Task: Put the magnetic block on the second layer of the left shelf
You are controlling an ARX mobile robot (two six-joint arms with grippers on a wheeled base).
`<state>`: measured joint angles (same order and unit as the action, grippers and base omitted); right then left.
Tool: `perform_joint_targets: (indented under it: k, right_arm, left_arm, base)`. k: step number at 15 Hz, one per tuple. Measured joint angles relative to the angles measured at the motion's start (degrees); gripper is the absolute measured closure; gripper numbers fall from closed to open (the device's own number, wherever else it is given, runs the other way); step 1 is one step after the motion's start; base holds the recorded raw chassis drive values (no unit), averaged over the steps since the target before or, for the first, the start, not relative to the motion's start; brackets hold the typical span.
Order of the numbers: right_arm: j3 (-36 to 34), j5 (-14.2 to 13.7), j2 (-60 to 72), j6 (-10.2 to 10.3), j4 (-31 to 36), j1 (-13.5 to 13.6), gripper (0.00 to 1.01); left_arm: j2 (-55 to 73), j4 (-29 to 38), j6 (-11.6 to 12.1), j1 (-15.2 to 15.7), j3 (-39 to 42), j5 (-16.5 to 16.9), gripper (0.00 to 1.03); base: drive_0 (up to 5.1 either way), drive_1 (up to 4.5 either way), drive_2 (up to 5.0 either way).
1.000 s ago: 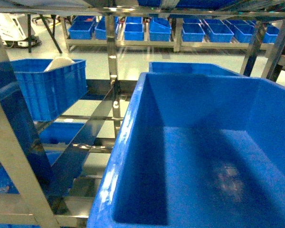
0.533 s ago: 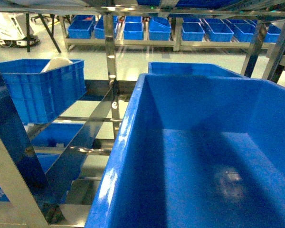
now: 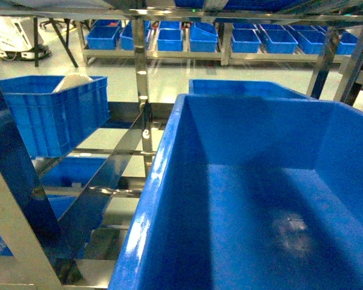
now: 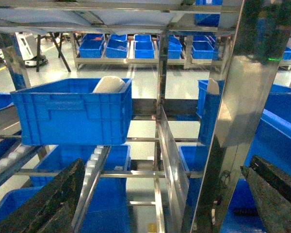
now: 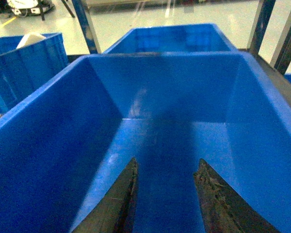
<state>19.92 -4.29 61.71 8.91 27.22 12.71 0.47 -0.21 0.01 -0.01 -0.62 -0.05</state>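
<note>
The magnetic block is out of view in every frame. The left shelf is a shiny steel rack with roller rails. One of its levels carries a blue crate holding a white object. My left gripper is open wide, facing the rack's middle divider, with nothing between its fingers. My right gripper is open and hangs empty inside a large blue crate. Neither gripper shows in the head view.
The large blue crate fills the right of the head view, with a second crate behind it. A steel upright stands close on the left wrist view's right. Low racks of small blue bins line the far wall.
The head view has shifted a little: the large crate looms slightly nearer and the near left upright has slid leftward. Over the last half second only my right gripper moved.
</note>
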Motion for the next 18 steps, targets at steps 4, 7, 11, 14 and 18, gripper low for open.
perform_joint_targets:
  k: [4,7,11,14,18]
  right_arm:
    - [1.0,0.2,8.5,2.8,3.5,1.2,0.7]
    - [5.8,0.3,15.3,7.6,3.3,1.9,0.7]
    - [9.0,-0.7,16.8,11.5,3.0,2.7,0.4]
    - [4.1,-2.4,9.9,10.5,-0.5,3.1,0.05]
    - [1.2,-5.0,-0.2,8.1,-4.0,4.2,0.03]
  left_arm:
    - [0.0,0.0,0.0,0.0,0.0,0.0,0.05]
    - [0.0,0.0,0.0,0.0,0.0,0.0,0.05]
    - [0.0,0.0,0.0,0.0,0.0,0.0,0.05]
    - [0.0,0.0,0.0,0.0,0.0,0.0,0.05]
    - [0.0,0.0,0.0,0.0,0.0,0.0,0.05]
  base:
    - [-0.1,3.17,-3.5]
    - [-0.1,3.17,-3.5]
    - [-0.1,2.38,-2.6]
    - [0.0,0.0,0.0]
    - [0.0,0.0,0.0]
